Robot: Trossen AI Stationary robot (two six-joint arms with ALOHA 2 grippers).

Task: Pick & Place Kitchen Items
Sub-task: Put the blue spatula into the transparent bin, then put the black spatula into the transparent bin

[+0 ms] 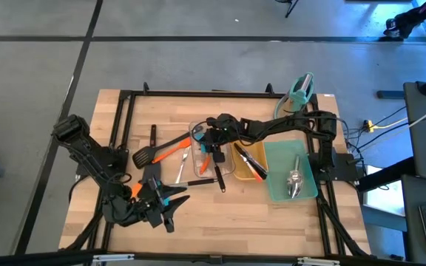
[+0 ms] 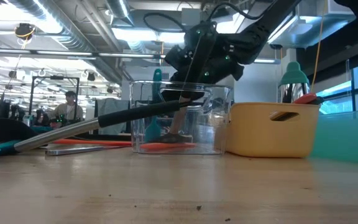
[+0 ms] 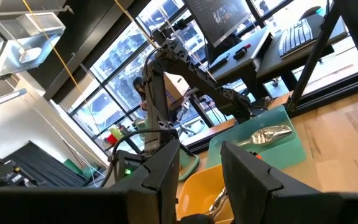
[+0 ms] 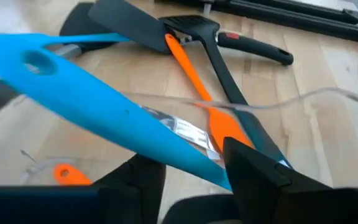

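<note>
Counter: pale wood inside a black frame, carrying everything below.

Teal tray: just beside the yellow tray, on the side away from the clear tray; one steel spoon lies in it.

Yellow tray: touching or nearly touching the clear tray; utensils with orange and dark handles lie inside.

Clear tray: the landmark for this entry. A blue spatula leans inside it, handle up, an orange piece rests on its floor, and a long dark handle leans out over its wall.

Right hand: directly above the clear tray, fingers parted, the blue spatula crossing just ahead of them; it grips nothing (contact with the spatula cannot be ruled out).

Left hand: near the counter's front edge, well apart from the clear tray, fingers apart and empty, waiting.

Loose items beside the clear tray: a black slotted turner with an orange spatula across it.

Risk, as judged: the spatula leaning inside the tray may tip out if the hand brushes it on rising; the leaning handle could likewise lever the light tray sideways
</note>
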